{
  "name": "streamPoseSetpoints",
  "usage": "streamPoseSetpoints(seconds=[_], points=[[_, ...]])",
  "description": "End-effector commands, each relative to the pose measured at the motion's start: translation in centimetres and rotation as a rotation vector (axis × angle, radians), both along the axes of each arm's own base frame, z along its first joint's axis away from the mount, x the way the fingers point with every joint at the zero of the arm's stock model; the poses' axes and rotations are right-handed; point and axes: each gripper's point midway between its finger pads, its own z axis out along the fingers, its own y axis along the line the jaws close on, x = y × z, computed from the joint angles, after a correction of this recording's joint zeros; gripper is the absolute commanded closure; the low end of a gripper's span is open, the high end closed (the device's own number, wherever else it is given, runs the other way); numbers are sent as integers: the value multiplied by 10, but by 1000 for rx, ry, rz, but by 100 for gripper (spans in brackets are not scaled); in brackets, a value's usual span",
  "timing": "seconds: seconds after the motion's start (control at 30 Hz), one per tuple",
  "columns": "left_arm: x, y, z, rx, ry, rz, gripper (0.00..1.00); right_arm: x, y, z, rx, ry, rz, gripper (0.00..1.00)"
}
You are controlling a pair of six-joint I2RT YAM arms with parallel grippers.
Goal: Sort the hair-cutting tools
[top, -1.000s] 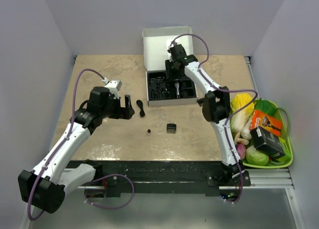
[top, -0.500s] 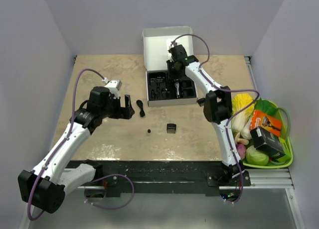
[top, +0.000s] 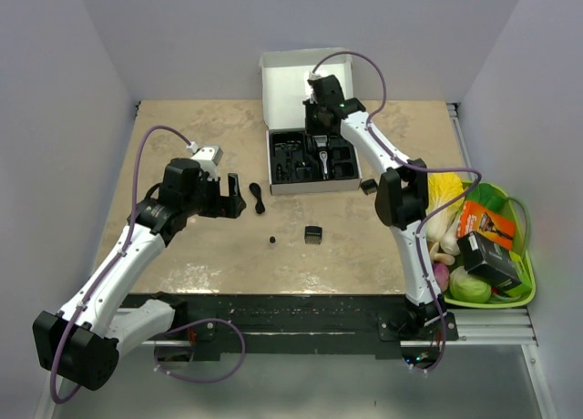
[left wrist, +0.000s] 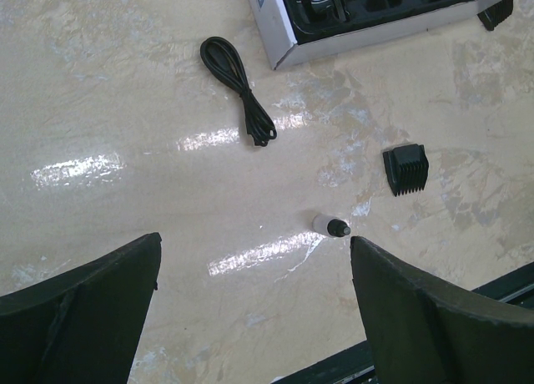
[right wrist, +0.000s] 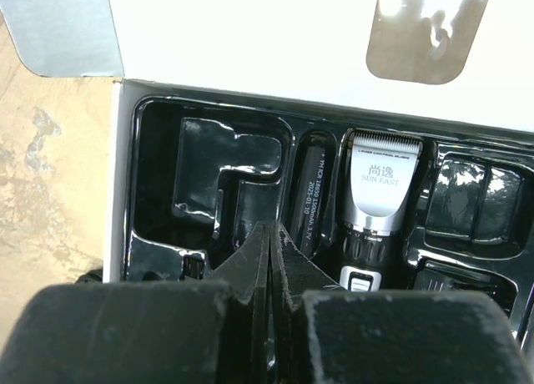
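The black-and-silver clipper (top: 323,155) lies in the open box's black tray (top: 284,178), clear in the right wrist view (right wrist: 380,188), beside a black cylinder (right wrist: 310,196). My right gripper (top: 315,126) hovers over the tray's middle, shut on nothing (right wrist: 274,234). On the table lie a black cord (top: 257,197) (left wrist: 238,90), a square comb guard (top: 312,234) (left wrist: 405,169), a small black-capped bottle (top: 272,241) (left wrist: 329,225) and a small black piece (top: 368,186) by the tray's right corner. My left gripper (top: 228,199) (left wrist: 254,309) is open and empty, left of the cord.
The box's white lid (top: 305,82) stands up behind the tray. A green basket (top: 521,287) at the right edge holds toy vegetables, an orange pack (top: 483,220) and a dark box (top: 489,260). A black rail runs along the table's near edge.
My right wrist has lifted and shifted slightly toward the lid, and its elbow has swung right, uncovering the small black piece by the tray. The left arm has not moved.
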Motion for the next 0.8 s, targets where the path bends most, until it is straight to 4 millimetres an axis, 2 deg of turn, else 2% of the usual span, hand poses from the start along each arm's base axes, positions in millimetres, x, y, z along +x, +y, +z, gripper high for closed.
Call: streamPoseSetpoints(seconds=[0.0,0.17,0.4,0.57,0.77], points=[[7,-4,19,-12,-60,-21,1,8,0,17,6,-61,-27,100],[7,-3,16,-9,-55,-20,1,6,-2,-4,-29,-31,-24,100],[7,-5,14,-14,-51,-23,1,-12,-3,-57,-93,57,4,100],[6,-4,12,-11,-49,-21,1,-15,-2,-63,-101,63,9,100],[6,-4,15,-13,-53,-22,1,-13,-5,-46,-109,33,0,100]])
